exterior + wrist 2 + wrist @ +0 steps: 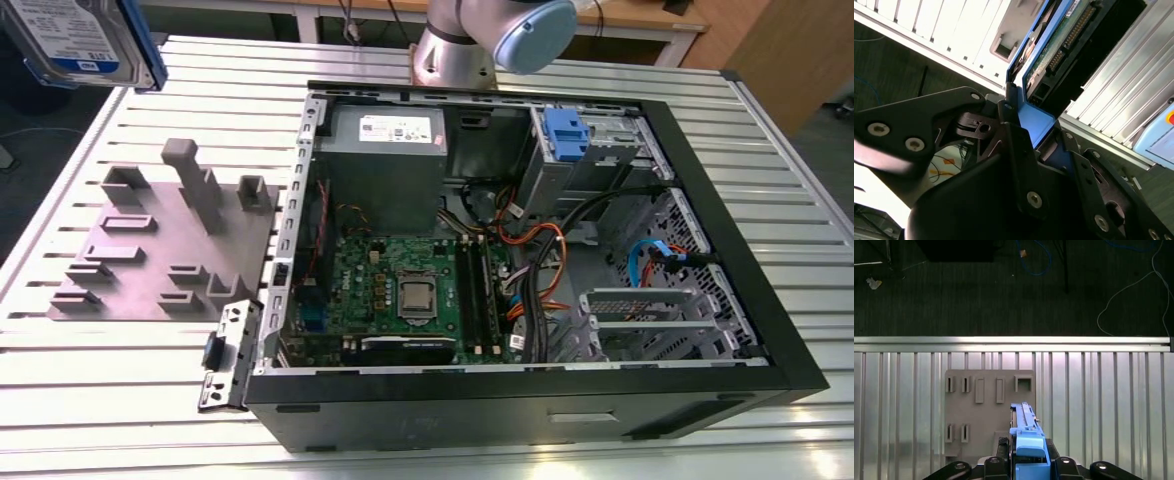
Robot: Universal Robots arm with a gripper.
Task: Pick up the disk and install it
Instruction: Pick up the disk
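The disk (83,40) is held in the air, clamped by the jaws on its blue edge. In the first wrist view the grey fixture plate (984,405) is seen below it on the table (1104,405).

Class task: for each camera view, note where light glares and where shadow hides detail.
Exterior view: glare washes the table slats before the computer case, whose inside lies shaded. First wrist view: a bright band along the table edge, dark floor beyond. Second wrist view: slats washed white; the tool gripping the disk is dark.
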